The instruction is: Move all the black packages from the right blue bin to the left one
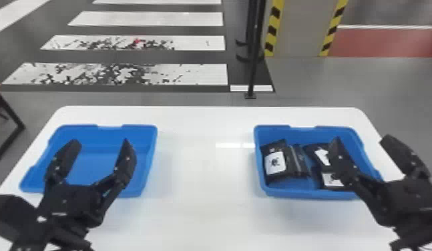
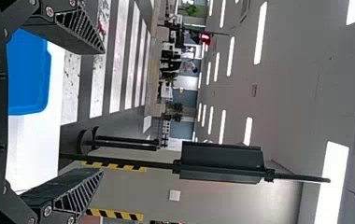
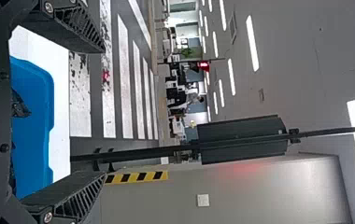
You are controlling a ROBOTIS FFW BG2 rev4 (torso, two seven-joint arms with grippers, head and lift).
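The job looks to be at its start: the black plastic packages with white labels [image 1: 275,163], at least 4 by my count, lie in the open blue plastic bin on the right [image 1: 291,193], while the matching blue plastic bin on the left [image 1: 149,160] holds nothing that I can see. Both bins sit well apart on the white, round-cornered table [image 1: 205,213]. The black 2-fingered right gripper [image 1: 362,139] has its fingers spread with nothing between them, 1 of them showing across the packages and the other past the bin's outer side. The black 2-fingered left gripper [image 1: 100,143] is likewise wide apart and empty, seen across the left bin. Picking the first package seems the step in hand. That calls for the right gripper to tip downward, shift inward and straddle a single package; they lie so close together that it could pinch 2 or nudge a neighbour against the wall
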